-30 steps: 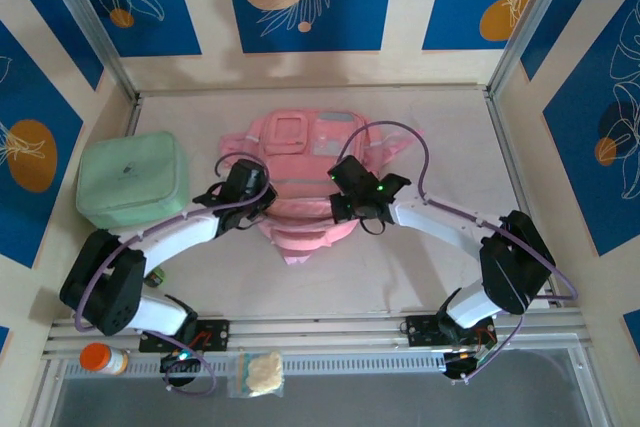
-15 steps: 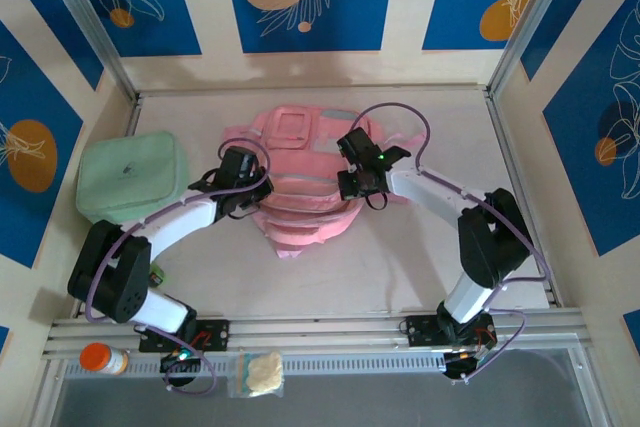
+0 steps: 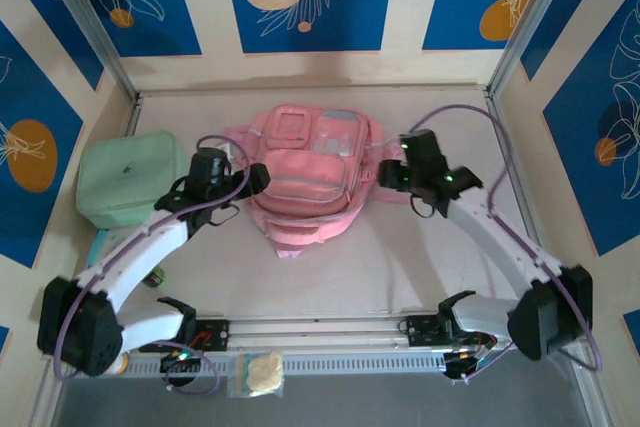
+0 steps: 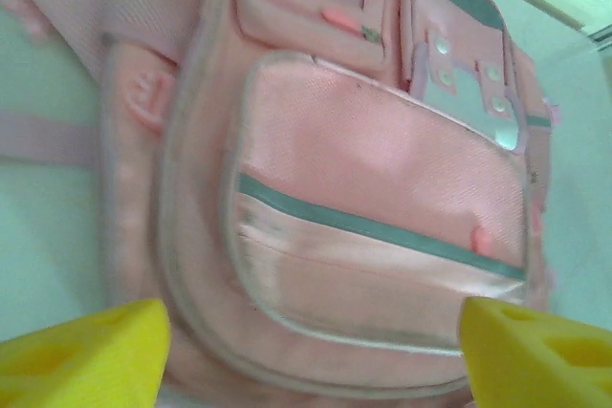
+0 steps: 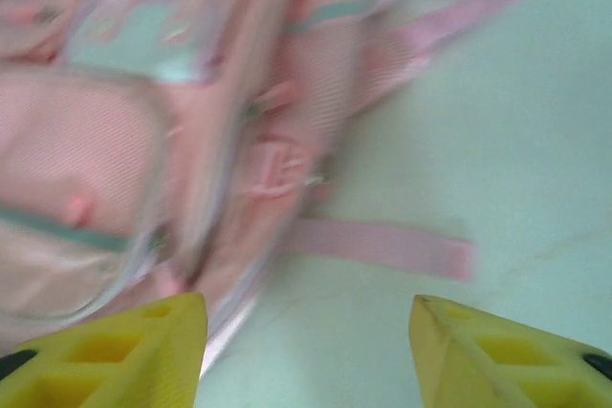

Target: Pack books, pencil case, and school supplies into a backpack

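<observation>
Open table (image 3: 400, 257) stretches in front of the backpack (image 3: 305, 187) and to its right; the mint case (image 3: 130, 179) blocks the left side, near the wall (image 3: 45, 207).

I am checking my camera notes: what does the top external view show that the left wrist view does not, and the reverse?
Top external adds the mint-green case left of the backpack, and the right claw, open, near the backpack's right side. Left wrist adds close detail of the front pocket: its grey-green stripe, a pink zipper pull, and snap studs. Both share the pink backpack lying flat and the left claw, open and holding nothing.
</observation>
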Controlling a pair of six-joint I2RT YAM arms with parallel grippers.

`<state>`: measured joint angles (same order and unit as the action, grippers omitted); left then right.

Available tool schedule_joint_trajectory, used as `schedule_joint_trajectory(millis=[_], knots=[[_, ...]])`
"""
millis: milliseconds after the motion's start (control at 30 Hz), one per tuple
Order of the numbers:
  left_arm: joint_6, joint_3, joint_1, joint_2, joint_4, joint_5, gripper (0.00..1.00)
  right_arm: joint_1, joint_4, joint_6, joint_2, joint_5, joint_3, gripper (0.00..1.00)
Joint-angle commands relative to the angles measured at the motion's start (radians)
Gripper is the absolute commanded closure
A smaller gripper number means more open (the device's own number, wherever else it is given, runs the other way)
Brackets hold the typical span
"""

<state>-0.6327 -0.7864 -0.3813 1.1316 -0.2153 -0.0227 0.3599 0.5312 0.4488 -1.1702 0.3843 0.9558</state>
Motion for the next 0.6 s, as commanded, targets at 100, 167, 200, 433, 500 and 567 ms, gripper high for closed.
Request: schedule_joint_trajectory(millis=[100,167,200,433,500,567], knots=[[0.217,0.092,0.104,-0.067,-0.115,0.405,0.01,-0.188,-0.340,-0.010,0.135,0.210,-0.300,0.30],[0.314,0.142,0.129,-0.050,0.005,0.509,0.01,-0.248,-0.487,-0.072,0.121,0.221,-0.376,0.21],[0.359,0.172,0.135,-0.040,0.083,0.544,0.01,-0.271,-0.551,-0.088,0.110,0.226,-0.406,0.18],[0.681,0.339,0.177,0.088,0.666,0.458,0.01,-0.395,-0.987,-0.177,-0.064,-0.038,-0.550,0.01],[0.735,0.391,0.187,0.140,0.827,0.423,0.01,-0.395,-1.071,-0.200,-0.128,-0.122,-0.546,0.01],[0.728,0.411,0.205,0.199,0.920,0.408,0.01,-0.388,-1.138,-0.238,-0.178,-0.210,-0.532,0.01]])
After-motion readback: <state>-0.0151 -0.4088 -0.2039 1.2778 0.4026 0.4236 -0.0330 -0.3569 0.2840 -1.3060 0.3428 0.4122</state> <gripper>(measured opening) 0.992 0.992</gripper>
